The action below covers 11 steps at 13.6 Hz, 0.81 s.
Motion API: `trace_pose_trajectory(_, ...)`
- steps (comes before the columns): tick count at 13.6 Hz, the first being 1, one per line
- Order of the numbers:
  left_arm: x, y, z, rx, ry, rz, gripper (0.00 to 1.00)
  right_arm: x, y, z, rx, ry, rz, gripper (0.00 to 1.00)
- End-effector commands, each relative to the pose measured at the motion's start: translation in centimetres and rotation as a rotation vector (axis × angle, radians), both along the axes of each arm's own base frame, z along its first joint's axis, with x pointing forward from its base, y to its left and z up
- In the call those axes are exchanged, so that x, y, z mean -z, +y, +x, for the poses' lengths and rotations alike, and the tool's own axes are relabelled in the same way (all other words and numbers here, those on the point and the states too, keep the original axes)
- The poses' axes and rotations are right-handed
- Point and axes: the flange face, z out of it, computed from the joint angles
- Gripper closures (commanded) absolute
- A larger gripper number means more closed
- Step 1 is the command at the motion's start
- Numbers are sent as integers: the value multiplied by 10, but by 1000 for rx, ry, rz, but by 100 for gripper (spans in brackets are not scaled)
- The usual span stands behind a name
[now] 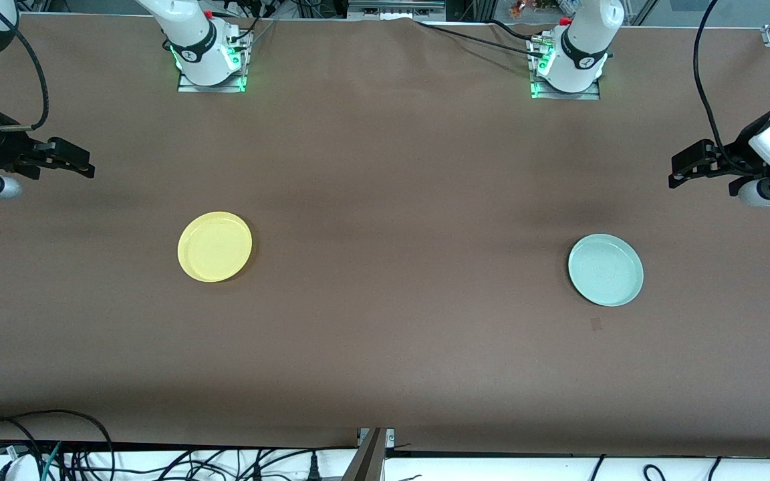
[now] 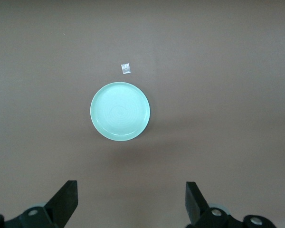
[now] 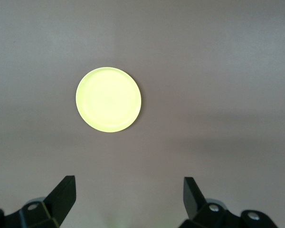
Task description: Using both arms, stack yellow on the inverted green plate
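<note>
brown bench [image 1: 385, 200] carried both plates, well apart: yellow plate [image 1: 214, 246] toward the right arm's end, green plate [image 1: 605, 270] rim-up toward the left arm's end. left hand [image 1: 689, 167] and right hand [image 1: 74, 160] hung above the bench ends, fingers apart, holding nothing.

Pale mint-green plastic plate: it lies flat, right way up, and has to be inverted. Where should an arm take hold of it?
Probably by the low raised rim of the round pale mint-green plastic plate: it lies flat, so only the rim offers an edge. The left gripper, jaws open above the brown table at that end, is closest; coming down over the rim's farther edge, one finger inside and one outside, looks simplest.
</note>
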Motion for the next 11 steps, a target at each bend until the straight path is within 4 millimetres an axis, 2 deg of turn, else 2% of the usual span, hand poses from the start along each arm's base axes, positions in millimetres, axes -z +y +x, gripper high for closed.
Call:
trace_pose_trajectory(1,-3,5,2,-10,0,-4,0,-2,-2,2,1,-3,0,0)
trace_pose_trajectory(7,-2,-4,3,-7,7,2,0,-1,-9,1,11,3,0,0)
trace_pose_trajectory(11,-2,0,4,-1,1,3,0,-1,-12,2,28,0,0,0)
